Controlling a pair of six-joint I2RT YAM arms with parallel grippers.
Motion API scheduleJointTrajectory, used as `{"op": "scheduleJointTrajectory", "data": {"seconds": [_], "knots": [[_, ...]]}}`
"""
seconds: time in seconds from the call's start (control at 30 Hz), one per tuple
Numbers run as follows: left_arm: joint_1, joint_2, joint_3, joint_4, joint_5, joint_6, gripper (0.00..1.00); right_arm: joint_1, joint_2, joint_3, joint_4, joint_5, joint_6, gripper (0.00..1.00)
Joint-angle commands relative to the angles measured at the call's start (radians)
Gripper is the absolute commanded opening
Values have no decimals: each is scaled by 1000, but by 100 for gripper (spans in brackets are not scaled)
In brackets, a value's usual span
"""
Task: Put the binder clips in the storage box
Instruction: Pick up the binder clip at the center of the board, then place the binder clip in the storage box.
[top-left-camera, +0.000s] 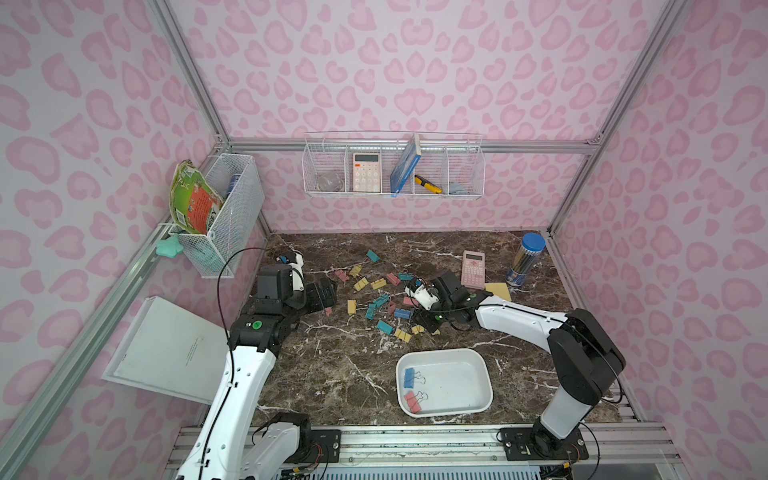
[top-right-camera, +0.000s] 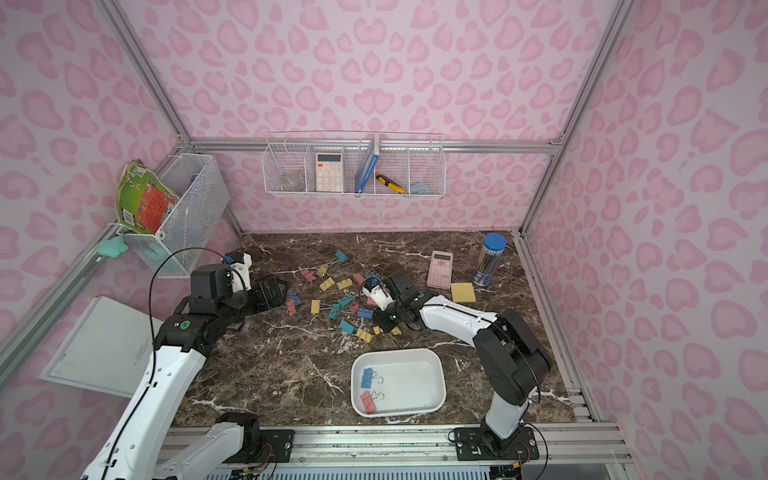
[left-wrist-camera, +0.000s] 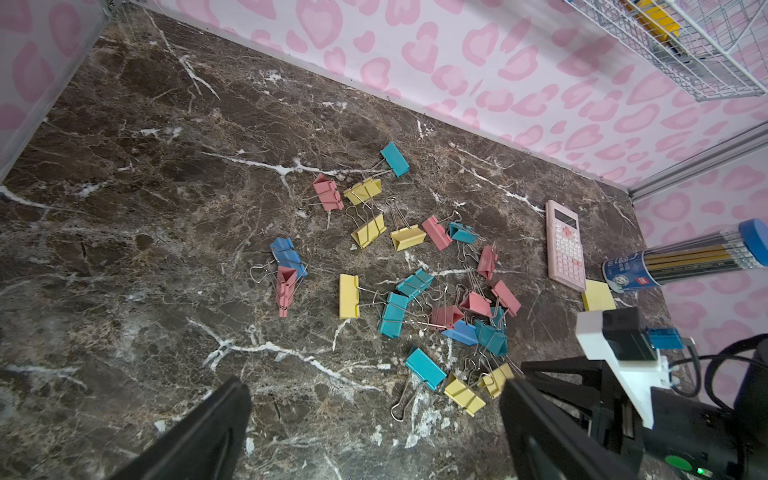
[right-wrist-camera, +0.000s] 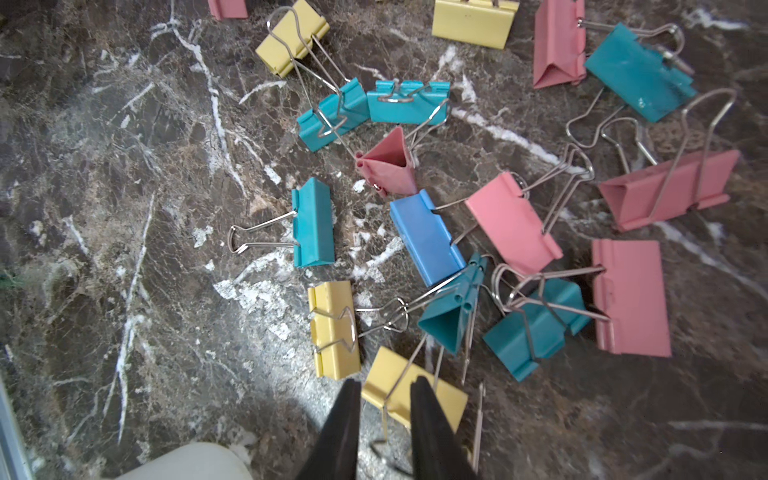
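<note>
While most of the binder clips (top-left-camera: 385, 327) are seen scattered in a loose pile across the middle of the dark marble tabletop (top-left-camera: 332, 374), two are found inside the storage box (top-left-camera: 457, 382): a blue clip (top-left-camera: 410, 377) and a pink clip (top-left-camera: 412, 401), both at its left end. The white box is set on the near part of the tabletop, right of centre, just nearer than the pile and apart from it.

The right tool (right-wrist-camera: 386, 384) is set low at the near right edge of the pile. Its jaws stand narrow, with a small gap between the fingers. In the right wrist view a yellow clip (right-wrist-camera: 444, 401) is seen beneath them, its wire handle running through the gap; whether that clip is gripped cannot be told.

The left tool (left-wrist-camera: 374, 384) is held wide apart over the tabletop at the left side of the pile, and a crossed blue and pink pair (left-wrist-camera: 286, 266) is seen just beside it.

At the far right, a pink calculator (top-left-camera: 473, 270), a yellow sticky pad (top-left-camera: 498, 291) and a pencil tube (top-left-camera: 524, 262) are grouped close together.
</note>
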Motion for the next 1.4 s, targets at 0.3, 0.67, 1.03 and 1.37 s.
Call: {"op": "scheduleJointTrajectory", "data": {"seconds": [0.3,0.67,1.03,1.37], "knots": [[3,-1,7,-2,6,9,99,-16,19,-4,2,-26,-5,30],[5,-2,8,-2,7,11,99,-15,-9,-15,69,-62,34,5],[7,6,8,-2,17,8,99,7,-332,-149,237,40,370,0],[7,0,10,2,30,1,99,377,-800,-446,104,527,876,0]]}}
